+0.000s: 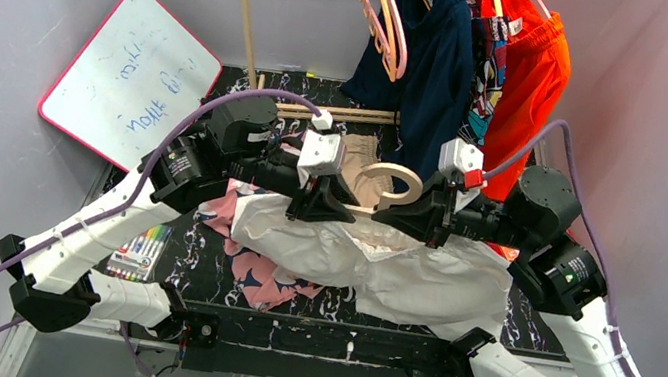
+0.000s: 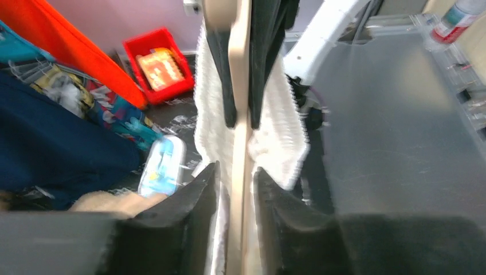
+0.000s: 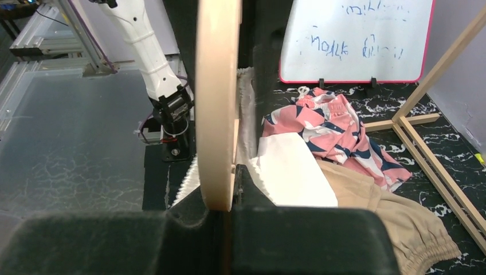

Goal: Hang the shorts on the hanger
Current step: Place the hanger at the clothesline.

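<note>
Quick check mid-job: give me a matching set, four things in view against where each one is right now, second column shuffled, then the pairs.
Things:
1. hanger
2. white shorts
3. whiteboard
4. orange garment

Places:
A. propped up tilted at the far left
B. hanging at the back, on the right
C. raised in the middle, pale hook showing
D. draped over the hanger, cloth hanging down

Pairs: 1-C, 2-D, 3-A, 4-B
</note>
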